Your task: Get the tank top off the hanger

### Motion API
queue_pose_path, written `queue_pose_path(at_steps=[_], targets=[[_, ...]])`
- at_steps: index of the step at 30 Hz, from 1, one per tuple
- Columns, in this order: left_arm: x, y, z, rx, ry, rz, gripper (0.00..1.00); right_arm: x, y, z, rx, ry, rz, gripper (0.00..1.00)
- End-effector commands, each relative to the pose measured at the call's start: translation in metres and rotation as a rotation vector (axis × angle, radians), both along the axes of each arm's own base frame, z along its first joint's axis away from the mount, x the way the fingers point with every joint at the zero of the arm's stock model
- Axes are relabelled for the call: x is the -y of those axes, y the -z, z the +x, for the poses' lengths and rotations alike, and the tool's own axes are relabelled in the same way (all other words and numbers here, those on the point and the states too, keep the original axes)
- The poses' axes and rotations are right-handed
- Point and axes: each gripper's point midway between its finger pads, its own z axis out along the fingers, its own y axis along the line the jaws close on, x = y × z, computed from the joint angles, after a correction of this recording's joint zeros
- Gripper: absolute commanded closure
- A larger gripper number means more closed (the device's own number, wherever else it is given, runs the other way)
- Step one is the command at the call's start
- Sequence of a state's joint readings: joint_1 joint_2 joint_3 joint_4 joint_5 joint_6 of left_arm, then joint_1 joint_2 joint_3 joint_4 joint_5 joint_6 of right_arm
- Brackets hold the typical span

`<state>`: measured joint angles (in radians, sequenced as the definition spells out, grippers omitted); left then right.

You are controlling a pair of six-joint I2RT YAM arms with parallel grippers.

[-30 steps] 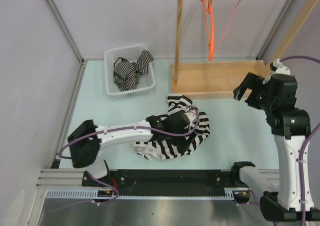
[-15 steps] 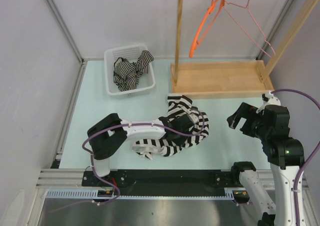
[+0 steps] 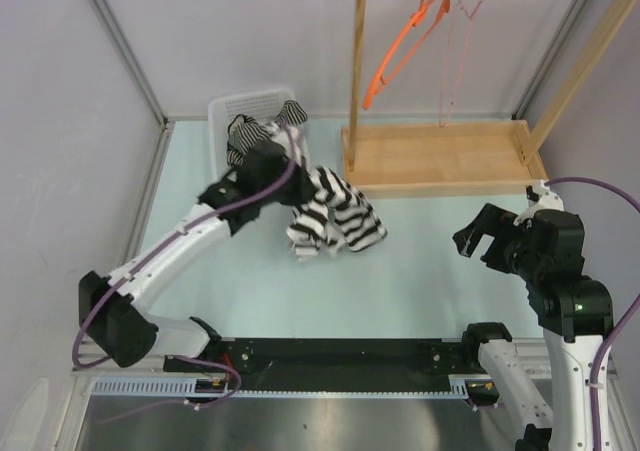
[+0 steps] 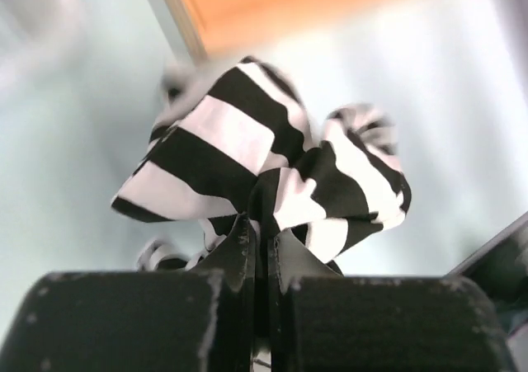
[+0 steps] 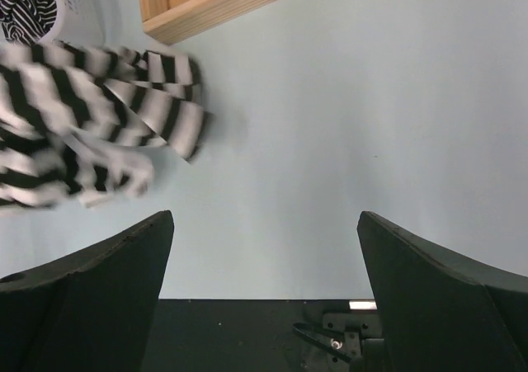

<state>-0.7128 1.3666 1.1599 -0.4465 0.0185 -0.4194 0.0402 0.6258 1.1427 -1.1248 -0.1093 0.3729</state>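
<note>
The tank top, black-and-white striped, is off the orange hanger. It hangs in a bunch from my left gripper, a little left of the middle of the top view. On the left wrist camera that claw is pinched fully together on a fold of the cloth, and the rest drops away below it. The frames are blurred there, so I cannot tell whether the bottom hem touches the table.

At 11 o'clock from the garment, just beside the left wrist, sits the white laundry basket with more striped garments in it. At 2 o'clock the near edge of the wooden rack base lies close to the cloth's upper corner. The orange hanger is on the rail above, with a thin wire hanger next to it.

From 3 through 6 o'clock the table is open mat. My right gripper stands at about 3 o'clock, well apart. Its claw is spread wide and holds nothing, with the tank top off at its 10 o'clock.
</note>
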Motion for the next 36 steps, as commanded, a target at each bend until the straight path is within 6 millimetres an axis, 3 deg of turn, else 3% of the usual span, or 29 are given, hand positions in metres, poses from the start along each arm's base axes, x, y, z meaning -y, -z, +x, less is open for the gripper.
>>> queue_pose_path(at_steps=[1, 4, 7, 12, 13, 14, 15, 16, 17, 20, 21, 22, 23, 24, 25, 27, 29, 31, 33, 34, 35, 36], targets=[[-0.040, -0.100, 0.048, 0.101, -0.155, -0.236, 1.00, -0.004, -0.014, 0.004, 0.050, -0.028, 0.007, 0.00], [-0.070, -0.142, 0.082, 0.169, -0.265, -0.322, 1.00, -0.005, -0.015, 0.004, 0.050, -0.032, 0.010, 0.00], [-0.091, -0.168, 0.116, 0.207, -0.329, -0.405, 1.00, -0.005, -0.015, 0.003, 0.048, -0.033, 0.005, 0.00], [-0.123, -0.173, 0.173, 0.180, -0.408, -0.475, 1.00, -0.004, -0.018, 0.001, 0.051, -0.028, 0.002, 0.00], [-0.126, -0.181, 0.184, 0.207, -0.414, -0.487, 1.00, -0.004, -0.018, 0.000, 0.050, -0.030, 0.004, 0.00], [-0.130, -0.159, 0.205, 0.166, -0.443, -0.475, 1.00, -0.005, -0.017, 0.000, 0.048, -0.035, 0.008, 0.00], [-0.140, -0.153, 0.219, 0.157, -0.465, -0.475, 1.00, -0.006, -0.018, 0.000, 0.049, -0.036, 0.013, 0.00], [-0.144, -0.164, 0.231, 0.183, -0.468, -0.488, 1.00, -0.007, -0.015, 0.000, 0.044, -0.039, 0.018, 0.00], [-0.147, -0.133, 0.254, 0.133, -0.489, -0.472, 1.00, -0.008, -0.014, 0.000, 0.039, -0.043, 0.023, 0.01], [-0.163, -0.130, 0.293, 0.162, -0.515, -0.483, 1.00, -0.012, -0.010, 0.000, 0.024, -0.055, 0.043, 0.00], [-0.167, -0.104, 0.314, 0.146, -0.528, -0.465, 1.00, -0.013, -0.009, -0.001, 0.022, -0.056, 0.048, 0.00], [-0.174, -0.124, 0.327, 0.216, -0.546, -0.457, 1.00, -0.014, -0.007, -0.001, 0.019, -0.057, 0.054, 0.00], [-0.177, -0.122, 0.336, 0.239, -0.549, -0.435, 1.00, -0.017, -0.004, -0.002, 0.006, -0.065, 0.072, 0.00], [-0.179, -0.097, 0.352, 0.219, -0.558, -0.413, 1.00, -0.019, -0.002, -0.003, 0.004, -0.070, 0.082, 0.00], [-0.183, -0.111, 0.359, 0.263, -0.564, -0.408, 1.00, -0.021, -0.002, -0.004, 0.007, -0.075, 0.094, 0.00], [-0.190, -0.092, 0.369, 0.233, -0.591, -0.403, 1.00, -0.027, 0.003, -0.004, -0.010, -0.089, 0.126, 0.00], [-0.199, -0.061, 0.370, 0.160, -0.641, -0.387, 1.00, -0.029, 0.006, -0.005, -0.015, -0.094, 0.142, 0.00], [-0.209, -0.041, 0.360, 0.114, -0.684, -0.347, 1.00, -0.030, 0.012, -0.005, -0.030, -0.097, 0.150, 0.00], [-0.216, -0.036, 0.353, 0.115, -0.705, -0.316, 0.99, -0.034, 0.018, -0.006, -0.051, -0.112, 0.162, 0.00], [-0.219, -0.021, 0.345, 0.081, -0.718, -0.296, 0.95, -0.036, 0.024, -0.005, -0.072, -0.119, 0.168, 0.00], [-0.221, -0.036, 0.338, 0.101, -0.723, -0.298, 0.93, -0.038, 0.027, -0.004, -0.085, -0.131, 0.177, 0.00], [-0.225, -0.038, 0.332, 0.096, -0.732, -0.296, 0.90, -0.040, 0.029, -0.004, -0.091, -0.137, 0.182, 0.00]])
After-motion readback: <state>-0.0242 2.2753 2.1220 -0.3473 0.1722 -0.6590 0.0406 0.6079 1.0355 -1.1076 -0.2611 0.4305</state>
